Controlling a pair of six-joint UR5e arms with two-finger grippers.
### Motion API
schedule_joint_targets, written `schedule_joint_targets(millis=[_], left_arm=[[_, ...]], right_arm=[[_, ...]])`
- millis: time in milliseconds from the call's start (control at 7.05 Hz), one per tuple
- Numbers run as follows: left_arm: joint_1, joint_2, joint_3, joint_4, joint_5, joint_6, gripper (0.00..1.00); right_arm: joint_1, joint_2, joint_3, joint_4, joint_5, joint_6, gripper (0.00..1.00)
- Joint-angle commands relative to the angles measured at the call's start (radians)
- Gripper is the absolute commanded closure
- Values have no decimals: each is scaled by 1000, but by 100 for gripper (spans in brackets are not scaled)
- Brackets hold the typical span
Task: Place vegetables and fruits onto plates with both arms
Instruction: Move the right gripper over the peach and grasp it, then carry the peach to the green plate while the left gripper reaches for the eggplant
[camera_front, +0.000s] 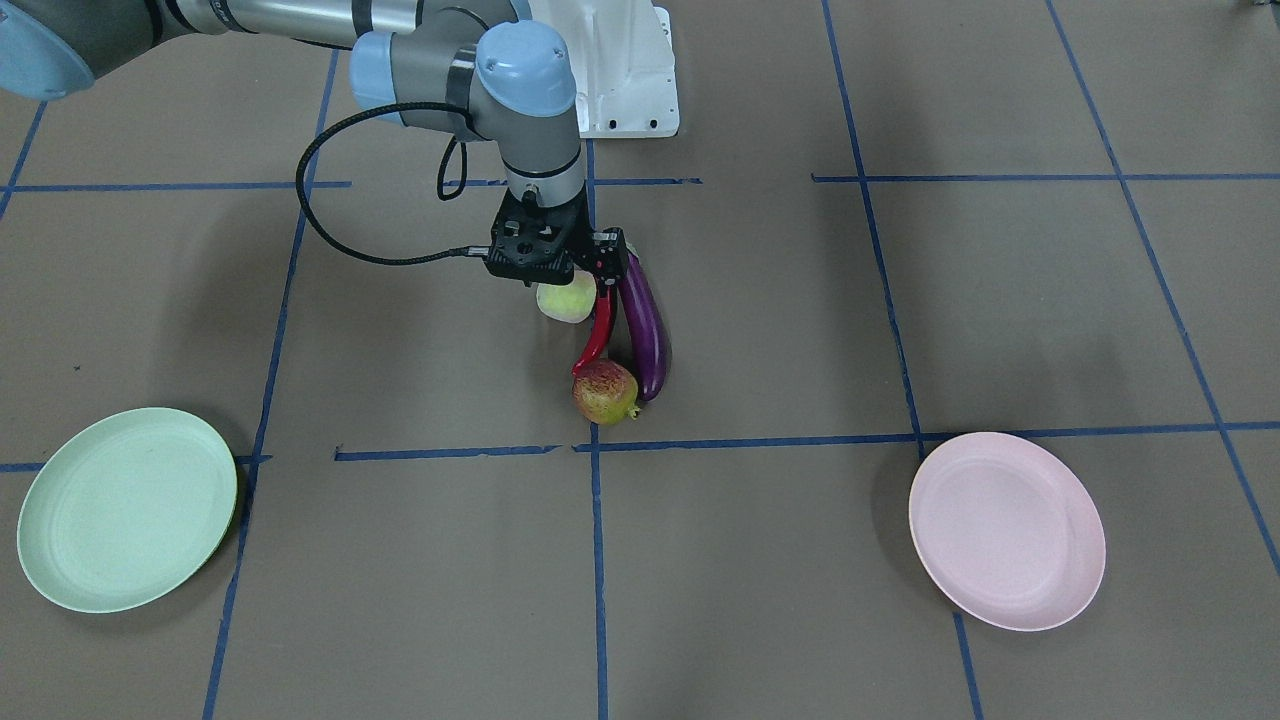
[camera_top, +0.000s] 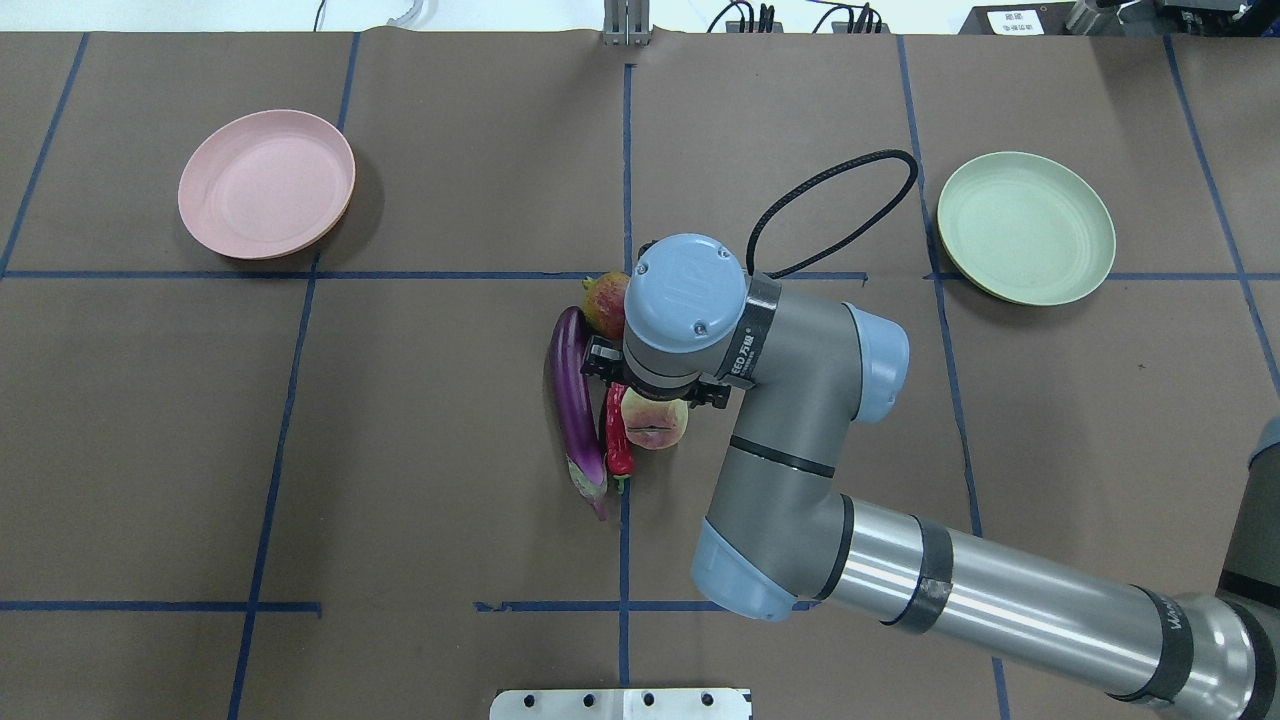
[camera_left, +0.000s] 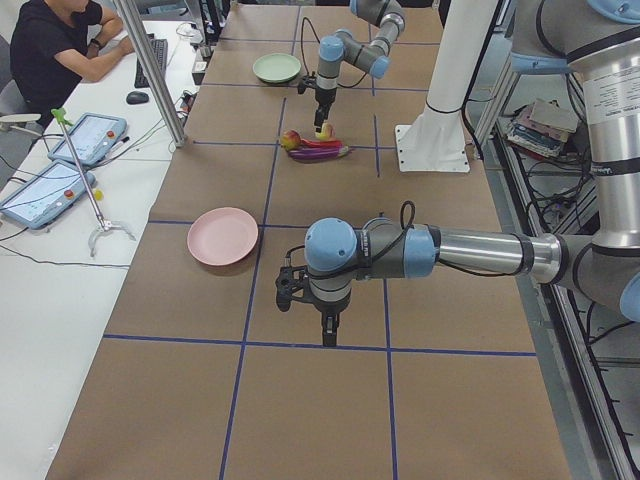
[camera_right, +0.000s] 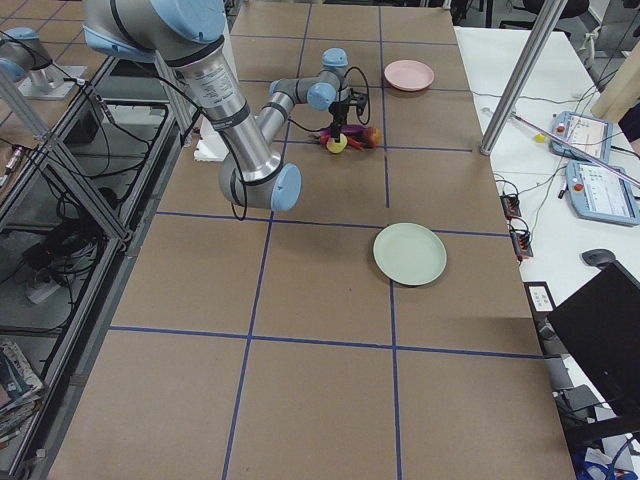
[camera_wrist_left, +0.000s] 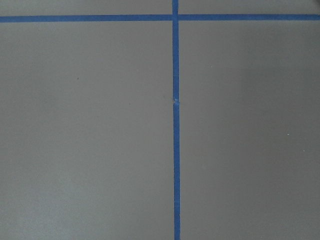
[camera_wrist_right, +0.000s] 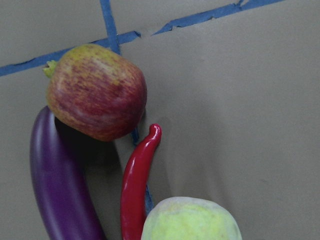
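The purple eggplant (camera_front: 645, 335), red chili (camera_front: 597, 340), pomegranate-like fruit (camera_front: 605, 392) and pale peach-like fruit (camera_front: 567, 300) lie packed together at the table's middle. My right gripper (camera_front: 562, 278) hangs straight over the peach, and its fingers are hidden by the wrist. The right wrist view shows the peach (camera_wrist_right: 190, 220) close at the bottom, with the chili (camera_wrist_right: 137, 180), eggplant (camera_wrist_right: 57, 185) and pomegranate (camera_wrist_right: 96, 91) beyond. The mint plate (camera_front: 128, 508) and pink plate (camera_front: 1005, 530) are empty. My left gripper (camera_left: 329, 338) points down over bare table; I cannot tell its state.
Blue tape lines (camera_front: 597, 560) cross the brown table cover. The white robot base (camera_front: 625, 70) stands behind the pile. An operator (camera_left: 60, 45) sits at a side desk with tablets (camera_left: 55, 190). The left wrist view shows only table and tape (camera_wrist_left: 175, 125).
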Motion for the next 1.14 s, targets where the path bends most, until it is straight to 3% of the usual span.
schedule_joint_targets(millis=[0,142,284,426,568,851,993], left_arm=[[1,0,0,0,0,0,0],[1,0,0,0,0,0,0],[1,0,0,0,0,0,0],[0,0,-2,0,0,0,0],[1,-1,-2,0,-2,-2,0],[23,-14,-69,-44,-38,-8,0],[100,-43,-64,-70,-28,-6,0]], right_arm=[[-15,5,-38,0,-4,-3,1],[-33,-2,-38,0,-26,-3,2],[-36,-4,-39,0,-26,-3,14],[-38,-16,-32,-11,-27,-1,59],[-20,-22,27,-92,-38,-3,97],[37,-216,347,-202,-17,-179,100],[99,-272,382,-207,-15,-285,100]])
